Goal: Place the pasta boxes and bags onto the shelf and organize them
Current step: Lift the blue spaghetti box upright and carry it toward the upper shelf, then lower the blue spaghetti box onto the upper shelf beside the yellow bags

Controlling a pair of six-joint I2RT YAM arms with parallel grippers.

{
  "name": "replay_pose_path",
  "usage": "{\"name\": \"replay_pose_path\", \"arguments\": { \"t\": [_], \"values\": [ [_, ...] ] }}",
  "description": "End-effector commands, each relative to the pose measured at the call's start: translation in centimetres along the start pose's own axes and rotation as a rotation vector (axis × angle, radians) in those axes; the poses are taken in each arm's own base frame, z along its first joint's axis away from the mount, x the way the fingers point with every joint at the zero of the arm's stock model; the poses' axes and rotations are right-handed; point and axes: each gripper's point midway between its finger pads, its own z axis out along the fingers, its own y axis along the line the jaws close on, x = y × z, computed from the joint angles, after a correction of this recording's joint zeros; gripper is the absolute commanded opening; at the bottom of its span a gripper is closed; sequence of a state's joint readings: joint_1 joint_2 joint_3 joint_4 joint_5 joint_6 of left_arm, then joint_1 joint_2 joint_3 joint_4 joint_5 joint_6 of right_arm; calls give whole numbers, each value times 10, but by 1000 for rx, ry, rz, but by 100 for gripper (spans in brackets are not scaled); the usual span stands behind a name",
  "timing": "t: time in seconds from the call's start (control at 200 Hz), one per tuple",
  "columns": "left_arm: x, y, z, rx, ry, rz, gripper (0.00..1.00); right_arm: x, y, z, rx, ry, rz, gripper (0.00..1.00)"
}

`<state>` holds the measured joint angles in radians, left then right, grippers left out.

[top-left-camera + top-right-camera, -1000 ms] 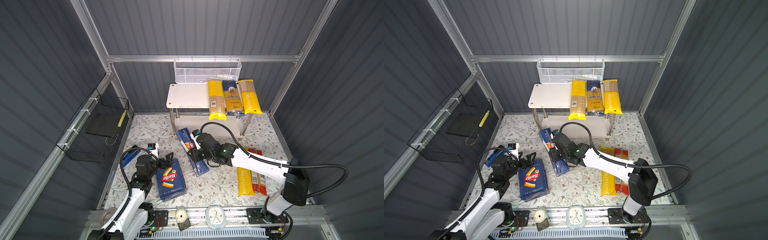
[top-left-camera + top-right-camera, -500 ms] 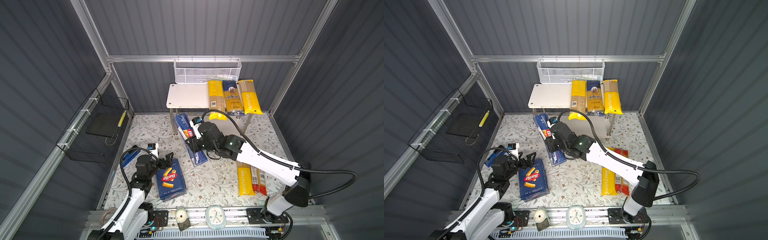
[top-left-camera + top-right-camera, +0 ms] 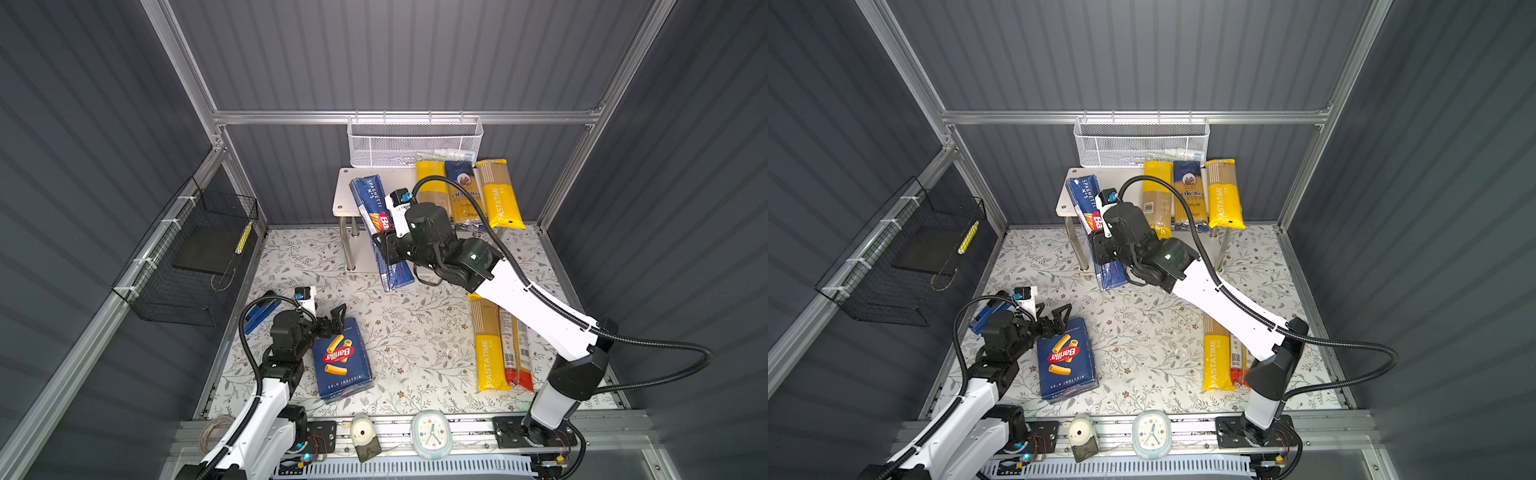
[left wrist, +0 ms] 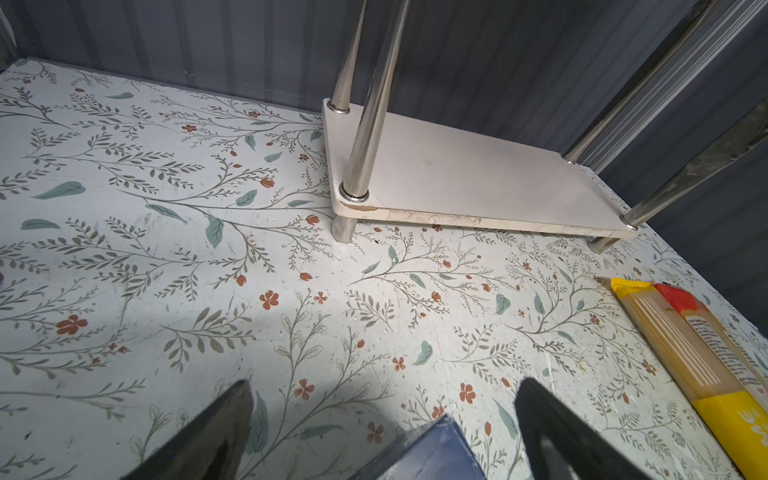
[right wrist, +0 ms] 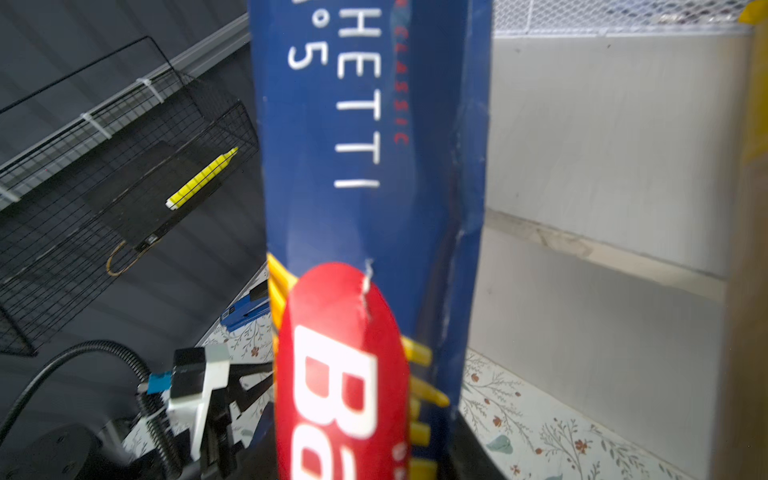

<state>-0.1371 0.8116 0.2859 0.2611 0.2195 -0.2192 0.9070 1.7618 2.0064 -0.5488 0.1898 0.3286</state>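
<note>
Long narrow dark blue cardboard spaghetti box (image 3: 368,195) gripped mid-length in right pincer (image 3: 387,249), tilted, far end above left end of white two-tier board shelf (image 3: 344,199). Placing step in hand, seemingly. Next: setting upright beside plain yellow bag (image 3: 431,171), releasing. Left pincer (image 3: 334,318) open.

the spaghetti box (image 3: 376,216) is dark blue with white lettering, a red oval logo and yellow strands, and the rigatoni box (image 3: 343,365) is the same dark blue with a red logo and yellow-orange tubes. the shelf (image 3: 344,198) is white with chrome posts (image 3: 347,249) and bears a plain yellow bag (image 3: 430,169), a dark blue bag (image 3: 457,174) and a yellow bag with white lettering (image 3: 500,203), while the floor mat (image 3: 415,332), pale with grey-green sprigs and small red flowers, carries a second lettered yellow bag (image 3: 488,353) beside a red bag (image 3: 518,365). the mesh basket (image 3: 415,145) is white, the wire basket (image 3: 187,266) black with a yellow marker (image 3: 244,237) inside.
</note>
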Motion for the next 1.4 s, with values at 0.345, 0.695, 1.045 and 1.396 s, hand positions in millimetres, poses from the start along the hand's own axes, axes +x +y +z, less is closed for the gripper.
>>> {"name": "replay_pose_path", "arguments": {
  "t": [0.345, 0.695, 1.045, 1.396],
  "values": [
    [3, 0, -2, -2, 2, -3, 100, -104, -30, 0, 64, -269, 23, 42],
    [3, 0, -2, -3, 2, -4, 100, -116, -53, 17, 105, -296, 47, 40],
    [3, -2, -1, 5, 7, -2, 100, -111, -70, 32, 141, -283, 74, 40],
    [3, -1, -1, 4, 5, -2, 100, -127, -88, 30, 160, -335, 102, 39]
  ]
}}
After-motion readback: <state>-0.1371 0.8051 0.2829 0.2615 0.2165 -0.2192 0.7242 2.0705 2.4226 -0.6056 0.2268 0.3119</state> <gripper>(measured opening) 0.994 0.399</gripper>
